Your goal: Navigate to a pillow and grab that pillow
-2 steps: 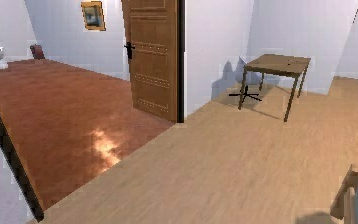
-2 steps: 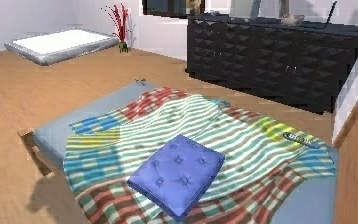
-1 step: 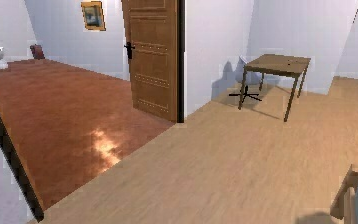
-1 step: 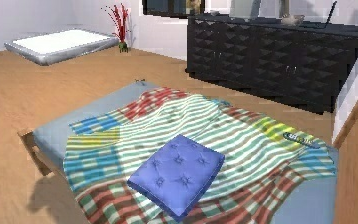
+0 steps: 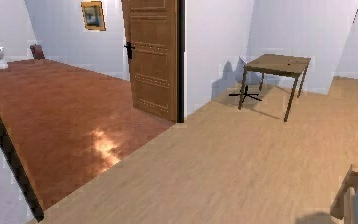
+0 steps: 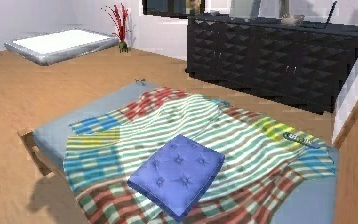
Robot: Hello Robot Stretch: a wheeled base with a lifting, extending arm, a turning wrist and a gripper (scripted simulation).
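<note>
One blue pillow lies low-centre in the arm side view, on the bed; it should be centred before reaching. What the gripper is doing cannot be told.

Robot's own body: nothing of it can be told here.

Both cameras are looking outward from the robot, one ahead and one to the arm's side, and neither is taking in any casing, bar, cable, screw or marking of its body, so its colours and shapes cannot be told from these two views.
</note>
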